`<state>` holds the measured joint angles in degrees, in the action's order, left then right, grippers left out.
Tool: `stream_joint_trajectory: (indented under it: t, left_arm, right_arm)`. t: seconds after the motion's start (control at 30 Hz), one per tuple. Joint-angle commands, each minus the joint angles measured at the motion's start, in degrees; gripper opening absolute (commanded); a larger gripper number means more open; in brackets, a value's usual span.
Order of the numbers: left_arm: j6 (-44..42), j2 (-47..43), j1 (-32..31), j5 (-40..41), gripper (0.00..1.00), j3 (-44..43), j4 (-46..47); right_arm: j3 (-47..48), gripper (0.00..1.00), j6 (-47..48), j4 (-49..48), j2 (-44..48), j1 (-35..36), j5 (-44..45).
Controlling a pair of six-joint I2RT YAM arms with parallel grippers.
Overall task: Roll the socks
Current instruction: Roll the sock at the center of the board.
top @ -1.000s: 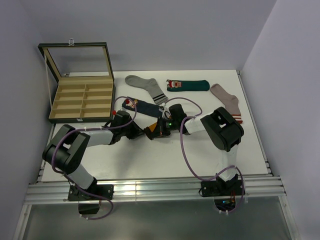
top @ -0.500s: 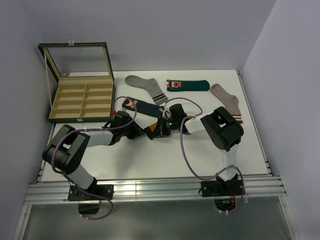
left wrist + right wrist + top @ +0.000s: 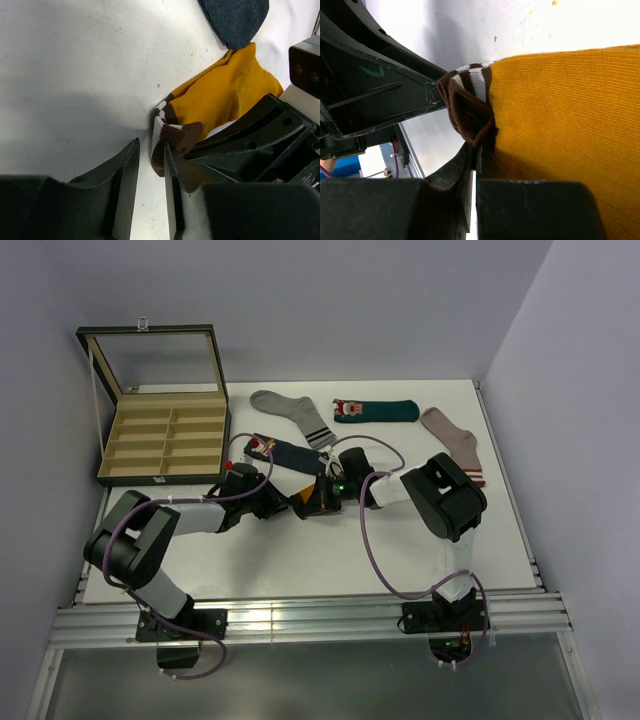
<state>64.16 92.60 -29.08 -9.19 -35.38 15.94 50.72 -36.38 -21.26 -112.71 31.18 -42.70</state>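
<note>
Five socks lie on the white worktop (image 3: 300,550), w/ a wooden box (image 3: 160,430) at the far-left corner. Along the far edge: grey sock (image 3: 295,412), teal sock (image 3: 375,411); pink sock (image 3: 455,443) nr the right edge. The navy sock (image 3: 290,453) lies nearer the middle. The mustard sock (image 3: 225,95) is mid-worktop btwn both arms. The right pincer (image 3: 476,147) is pressed together on its brown cuff. The left pincer (image 3: 150,145) is slightly spread, cuff end at its gap.
</note>
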Motion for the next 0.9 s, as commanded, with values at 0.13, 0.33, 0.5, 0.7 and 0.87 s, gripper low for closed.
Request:
stream_joint_trajectory:
  t: [0.13, 0.33, 0.5, 0.7, 0.87]
  left_arm:
    - [-0.4, -1.2, -0.3, -1.4, 0.32, 0.3, 4.2]
    - [-0.4, -1.4, -0.3, -0.7, 0.32, 1.0, 4.9]
    - [-0.7, 0.0, -0.3, -0.3, 0.31, 0.0, 4.5]
    - [-1.1, 1.4, -0.3, 0.9, 0.29, -1.2, 3.7]
    - [-0.8, 3.1, -0.3, 1.8, 0.25, -1.9, 2.2]
  right_arm:
    - [0.7, 0.01, 1.0, 1.7, -1.3, -0.4, 2.6]
    - [0.6, 0.01, 1.0, 1.8, -1.1, -0.5, 2.8]
    - [0.9, 0.01, 1.0, 1.9, -1.2, -0.5, 2.5]
    - [1.0, 0.01, 1.0, 2.4, -1.1, -0.5, 2.7]
    - [1.4, 0.02, 1.1, 3.0, -1.6, -0.5, 2.6]
